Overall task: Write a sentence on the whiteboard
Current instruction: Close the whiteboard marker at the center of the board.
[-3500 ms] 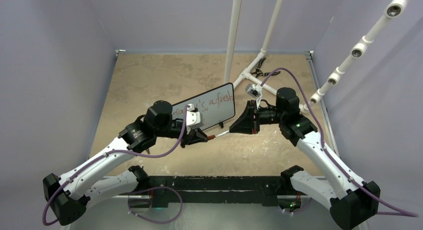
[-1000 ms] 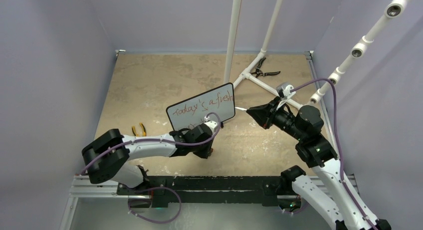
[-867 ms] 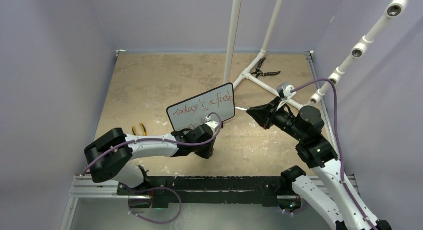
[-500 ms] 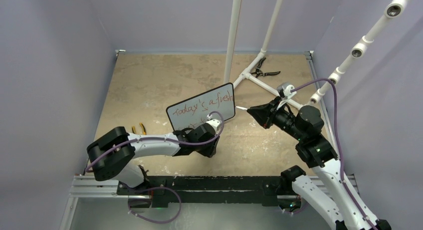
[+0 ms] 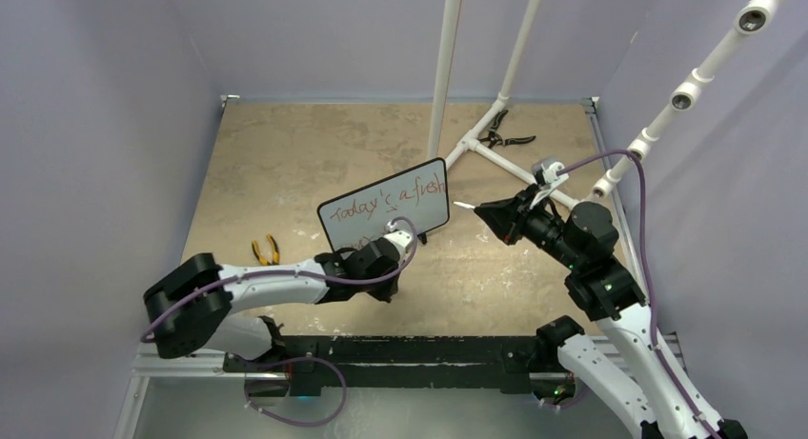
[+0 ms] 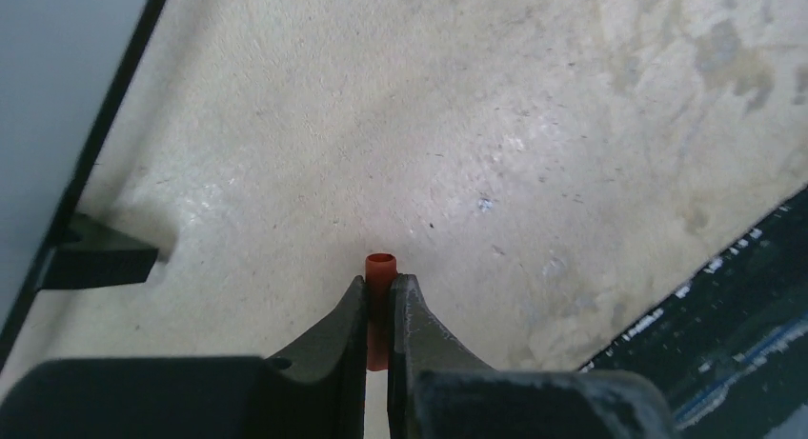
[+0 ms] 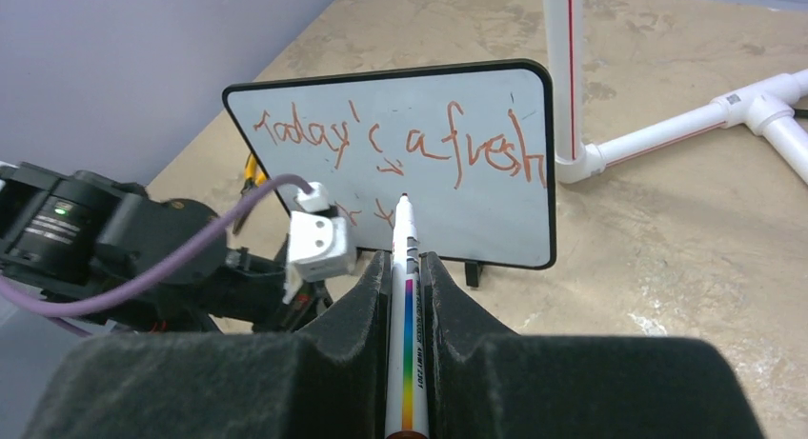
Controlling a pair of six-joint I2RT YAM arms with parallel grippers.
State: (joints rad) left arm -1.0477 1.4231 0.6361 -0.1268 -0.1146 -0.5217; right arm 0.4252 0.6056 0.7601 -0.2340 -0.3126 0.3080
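The whiteboard [image 5: 386, 210] stands upright mid-table, also seen in the right wrist view as the whiteboard [image 7: 476, 210]. The sentence [image 5: 393, 197] in red cursive reads "Today's a fresh" [image 7: 400, 139]. A second line below it is mostly hidden behind the left arm. My right gripper [image 5: 491, 213] is shut on a white marker [image 7: 404, 306] with a rainbow stripe. Its tip points at the board from a short way to the right. My left gripper [image 6: 379, 285] hangs low over the table in front of the board, shut on a small red cap [image 6: 379, 266].
Orange-handled pliers [image 5: 265, 249] lie left of the board. Black pliers [image 5: 502, 134] lie at the back by a white pipe frame [image 5: 476, 153]. A slanted pipe with cameras [image 5: 681, 98] rises on the right. The board's black foot [image 6: 95, 258] sits left of my left fingers.
The left gripper opened briefly and is shut again on the red cap; its arm has come down toward the table. The right arm with the marker has moved to the right.
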